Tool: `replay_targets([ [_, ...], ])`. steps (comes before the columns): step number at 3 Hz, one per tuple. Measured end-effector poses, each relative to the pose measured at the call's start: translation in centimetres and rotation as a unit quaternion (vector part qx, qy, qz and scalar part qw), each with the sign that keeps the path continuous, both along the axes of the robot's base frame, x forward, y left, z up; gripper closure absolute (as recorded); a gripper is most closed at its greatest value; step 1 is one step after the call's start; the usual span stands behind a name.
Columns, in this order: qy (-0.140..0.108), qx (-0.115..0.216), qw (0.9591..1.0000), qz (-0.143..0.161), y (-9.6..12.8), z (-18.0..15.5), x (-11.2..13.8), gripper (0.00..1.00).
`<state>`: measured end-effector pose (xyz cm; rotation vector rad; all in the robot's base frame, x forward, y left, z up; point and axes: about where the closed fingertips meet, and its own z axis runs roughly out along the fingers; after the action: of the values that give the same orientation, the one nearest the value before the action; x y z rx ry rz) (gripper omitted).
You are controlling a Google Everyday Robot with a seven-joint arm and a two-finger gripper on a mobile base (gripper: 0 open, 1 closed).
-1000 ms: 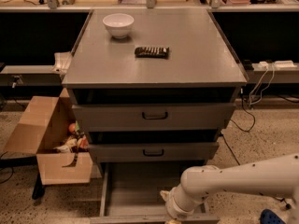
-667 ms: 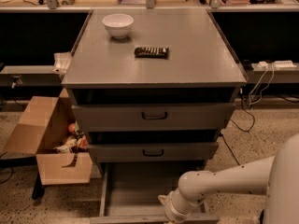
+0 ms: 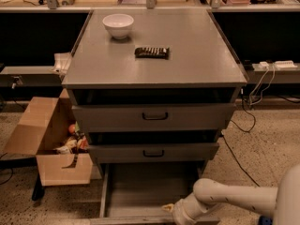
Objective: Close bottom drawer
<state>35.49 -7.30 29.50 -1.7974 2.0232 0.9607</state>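
The bottom drawer (image 3: 140, 191) is a grey metal tray pulled far out from the base of the grey cabinet (image 3: 154, 55); its inside looks empty and its front panel runs along the bottom edge of the view. My white arm reaches in from the lower right. Its gripper (image 3: 176, 214) is at the drawer's front right, low over the front panel, and mostly hidden by the wrist and the frame edge. The two drawers above, each with a black handle, stand slightly out.
A white bowl (image 3: 118, 25) and a dark snack bar (image 3: 151, 52) lie on the cabinet top. An open cardboard box (image 3: 49, 142) with items stands on the floor to the left. Cables (image 3: 253, 97) run along the floor on the right.
My arm has moved clearly lower and toward the drawer's front edge. The drawer looks as far open as before.
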Motion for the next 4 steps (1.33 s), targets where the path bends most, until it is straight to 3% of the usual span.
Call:
replay_targets([
  [1, 0.006, 0.053, 0.9985, -0.017, -1.8, -2.2, -0.4, 0.35],
  [2, 0.005, 0.067, 0.9976, -0.018, -2.3, -2.8, -0.3, 0.66],
  [3, 0.005, 0.067, 0.9976, -0.018, -2.3, -2.8, -0.3, 0.89],
  [4, 0.017, 0.041, 0.9990, -0.006, -4.6, -5.2, -1.9, 1.00],
])
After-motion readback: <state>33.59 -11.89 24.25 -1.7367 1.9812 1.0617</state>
